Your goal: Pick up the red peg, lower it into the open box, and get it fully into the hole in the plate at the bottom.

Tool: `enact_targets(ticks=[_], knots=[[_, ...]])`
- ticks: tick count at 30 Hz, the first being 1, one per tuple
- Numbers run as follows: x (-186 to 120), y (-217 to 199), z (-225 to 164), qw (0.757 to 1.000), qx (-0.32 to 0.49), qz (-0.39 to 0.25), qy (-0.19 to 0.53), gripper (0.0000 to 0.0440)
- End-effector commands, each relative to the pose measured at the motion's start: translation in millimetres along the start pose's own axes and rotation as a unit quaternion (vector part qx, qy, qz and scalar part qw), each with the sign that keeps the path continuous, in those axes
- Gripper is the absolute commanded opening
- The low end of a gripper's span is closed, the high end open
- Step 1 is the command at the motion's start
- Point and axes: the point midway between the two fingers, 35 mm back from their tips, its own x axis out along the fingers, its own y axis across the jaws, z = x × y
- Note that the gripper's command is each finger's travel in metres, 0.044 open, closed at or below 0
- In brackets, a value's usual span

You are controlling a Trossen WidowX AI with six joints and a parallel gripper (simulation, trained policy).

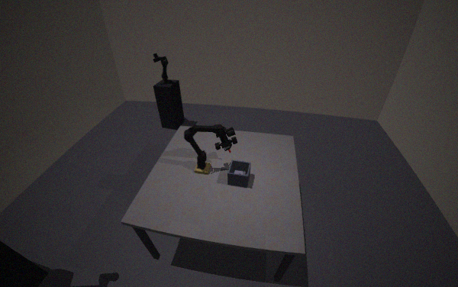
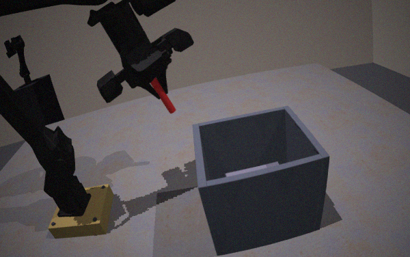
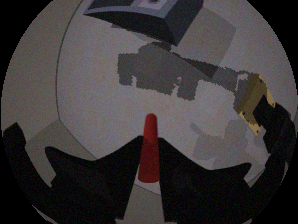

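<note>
The red peg [image 1: 230, 151] [image 2: 171, 107] [image 3: 148, 172] is held in the air, tilted, with its lower end sticking out past the fingertips. My gripper [image 1: 228, 149] [image 2: 163, 96] [image 3: 150, 140] is shut on the peg, one finger on each side of it. The peg and gripper are above the table, higher than the box's rim and outside the box, on the arm-base side. The open grey box [image 1: 238, 181] [image 2: 266, 205] [image 3: 150, 27] stands on the table. A pale plate [image 1: 240, 172] [image 2: 246, 170] lies at its bottom; its dark hole [image 3: 154, 1] shows at the wrist view's top edge.
The arm's yellow base [image 1: 202, 169] [image 2: 78, 225] [image 3: 250, 100] is fixed to the table [image 1: 267, 221] beside the box. The box's upright walls surround the plate. Another dark arm stands on a pedestal [image 1: 169, 104] [image 2: 37, 99] behind the table.
</note>
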Motion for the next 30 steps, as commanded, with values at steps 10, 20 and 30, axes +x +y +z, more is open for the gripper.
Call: enact_targets(ticks=[10,20,30], knots=[[-37.6,15.5,40.0,0.997,0.015,0.031,-0.063,0.0000],[-50.7,17.2,76.4,0.994,0.044,0.019,-0.101,0.0000],[-55.2,20.3,109.7,0.991,0.070,0.001,-0.116,0.0000]])
